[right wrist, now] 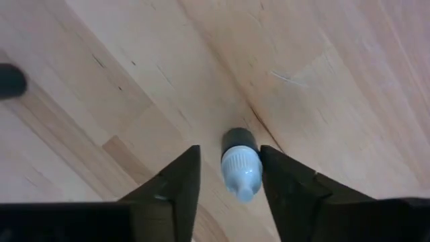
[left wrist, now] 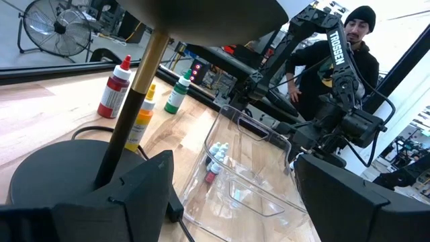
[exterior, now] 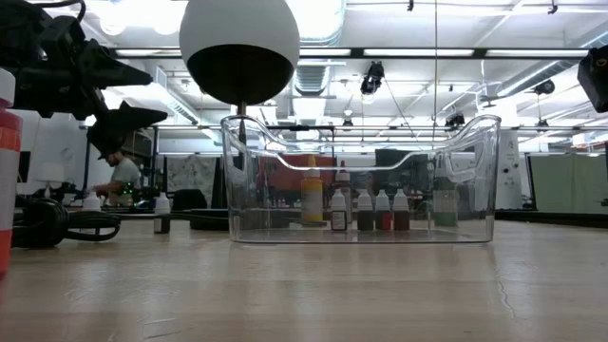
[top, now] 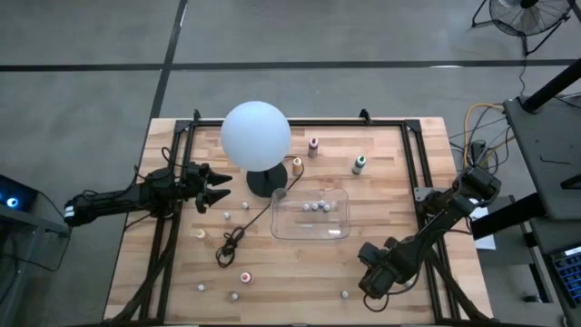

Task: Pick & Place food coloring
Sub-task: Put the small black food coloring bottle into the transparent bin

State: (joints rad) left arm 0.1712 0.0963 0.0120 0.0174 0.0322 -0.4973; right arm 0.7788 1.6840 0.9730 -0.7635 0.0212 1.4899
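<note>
Right tool (right wrist: pixel 228 175) open astride upright dropper bottle (right wrist: pixel 240 165); probably light, rigid, slippery: grip body below cap.

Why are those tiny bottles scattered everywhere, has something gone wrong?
Nothing looks spilled or broken. Several food coloring bottles stand loose on the table while a few already sit in the clear tray. The right gripper straddles one bottle.

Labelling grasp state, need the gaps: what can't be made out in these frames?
- High view: the bottle at the right hand is hidden under the arm; only the right wrist view shows it.
- Right wrist view: its contents, hidden behind the white cap.
- High view: cap colours of bottles in the tray, too small.
- Left wrist view: lamp globe, cut off at the top edge.
</note>
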